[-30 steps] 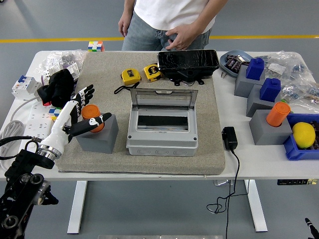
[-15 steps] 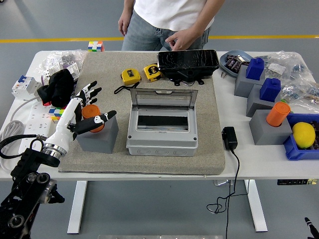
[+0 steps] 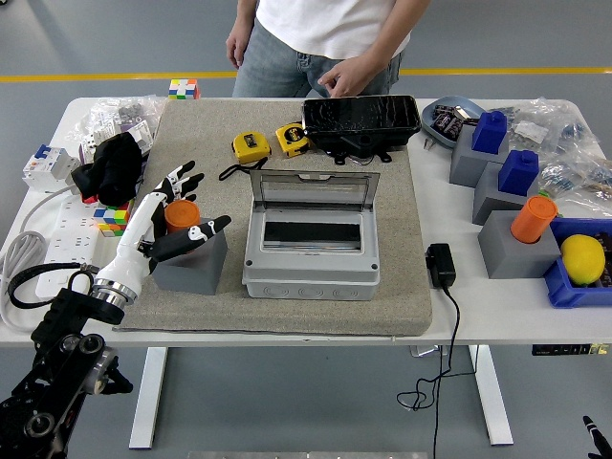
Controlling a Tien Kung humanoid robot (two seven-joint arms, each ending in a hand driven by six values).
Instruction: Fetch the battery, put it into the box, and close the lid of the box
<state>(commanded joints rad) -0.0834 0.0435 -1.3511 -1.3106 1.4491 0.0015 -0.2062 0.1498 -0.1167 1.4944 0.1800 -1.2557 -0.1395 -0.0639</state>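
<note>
Battery (image 3: 181, 212) sits between open robot hand (image 3: 168, 216) fingers.

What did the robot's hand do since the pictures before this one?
The left hand slid right and a bit farther over the table, its fingers starting to close around the orange battery in the gray holder. It has not closed on it or lifted it yet. The battery shifted a little to the right, while the gray box with its lid up and the tape measures stayed put. The person's hand barely moved.
</note>
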